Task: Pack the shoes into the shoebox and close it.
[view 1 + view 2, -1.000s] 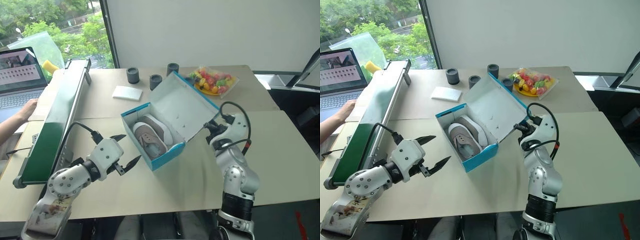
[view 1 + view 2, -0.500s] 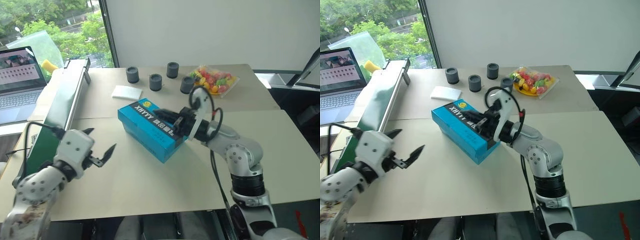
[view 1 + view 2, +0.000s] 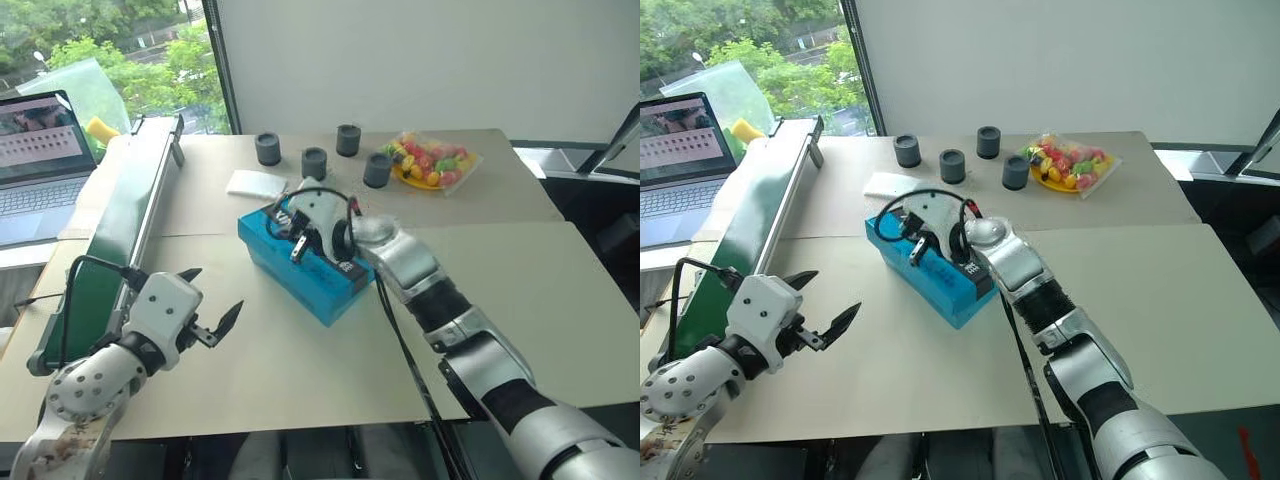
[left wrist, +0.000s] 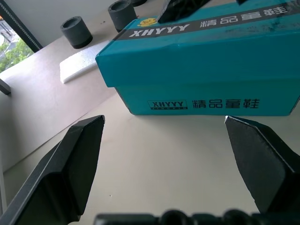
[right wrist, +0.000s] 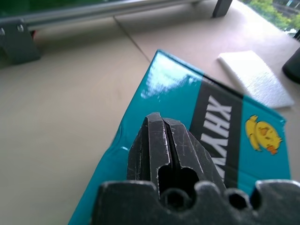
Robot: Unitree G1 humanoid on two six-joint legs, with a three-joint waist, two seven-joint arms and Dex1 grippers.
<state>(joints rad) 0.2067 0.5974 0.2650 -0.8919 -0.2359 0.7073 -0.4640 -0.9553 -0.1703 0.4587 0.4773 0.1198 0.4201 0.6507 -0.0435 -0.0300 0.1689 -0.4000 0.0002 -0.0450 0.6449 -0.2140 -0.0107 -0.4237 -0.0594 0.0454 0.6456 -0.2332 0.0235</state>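
A: what colour is the shoebox (image 3: pixel 305 265)?

B: teal-blue all over, with a black band on the lid carrying white lettering and a little yellow duck. There's black lettering on the side as well.

A: and the stuff around it?

B: beige table (image 3: pixel 520 270), dark green conveyor (image 3: pixel 105 250), four dark grey cups (image 3: pixel 314 162), a white foam pad (image 3: pixel 255 184), and a plate of fruit (image 3: pixel 432 163) in red, yellow and green. Both grippers have black fingers (image 4: pixel 77 159) on white bodies.
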